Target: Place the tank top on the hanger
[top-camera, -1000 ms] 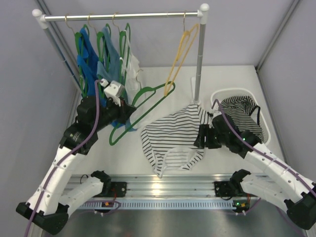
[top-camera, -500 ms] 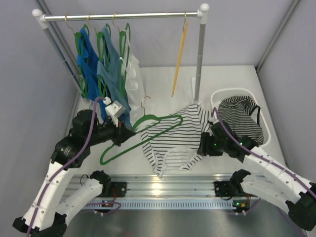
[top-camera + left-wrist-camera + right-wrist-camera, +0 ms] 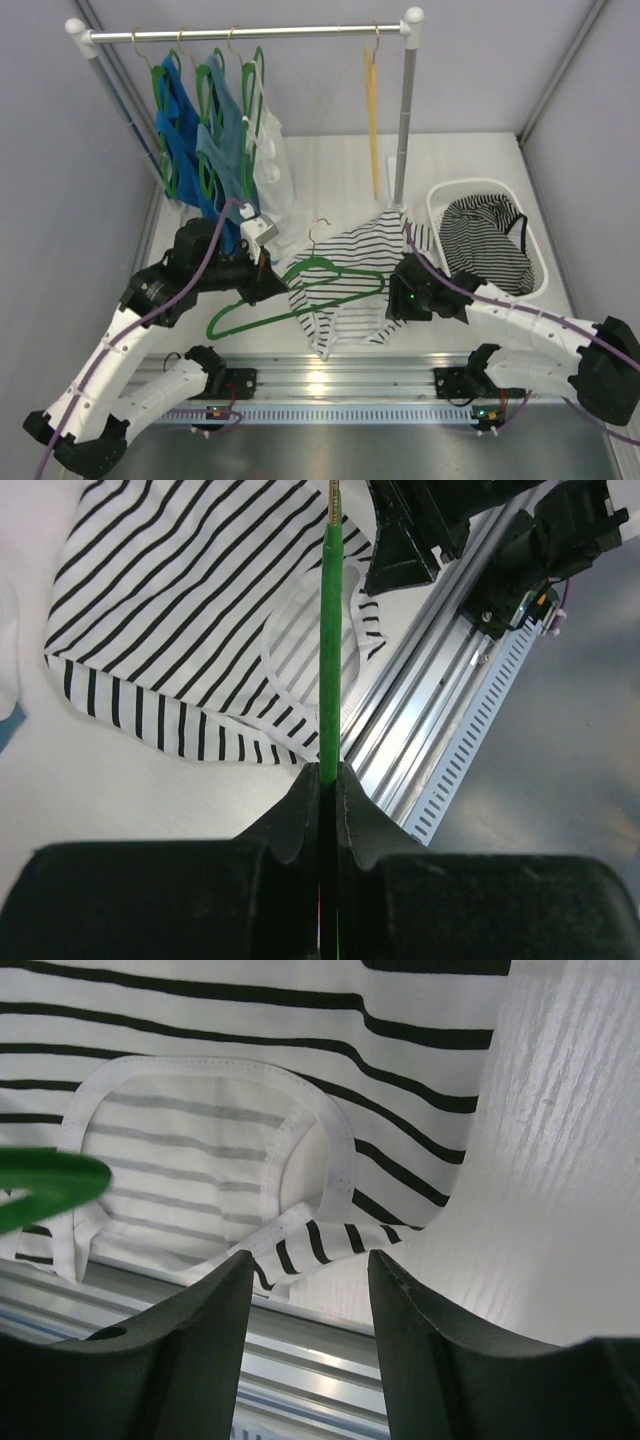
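The striped tank top lies flat on the table, straps toward the near edge. My left gripper is shut on the green hanger and holds it level well above the top's left half, brassy hook pointing away. In the left wrist view the hanger runs edge-on out of my shut gripper, above the tank top. My right gripper is open at the top's near right corner. In the right wrist view the gripper is open over a strap of the tank top, with the hanger's tip at left.
A clothes rack at the back holds blue tops, a white top on green hangers, and a yellow hanger. A white basket with another striped garment stands at right. An aluminium rail runs along the near edge.
My left gripper has carried the green hanger right and toward the near edge, over the tank top. My right gripper has moved down to the top's near corner. The yellow hanger has swung edge-on.
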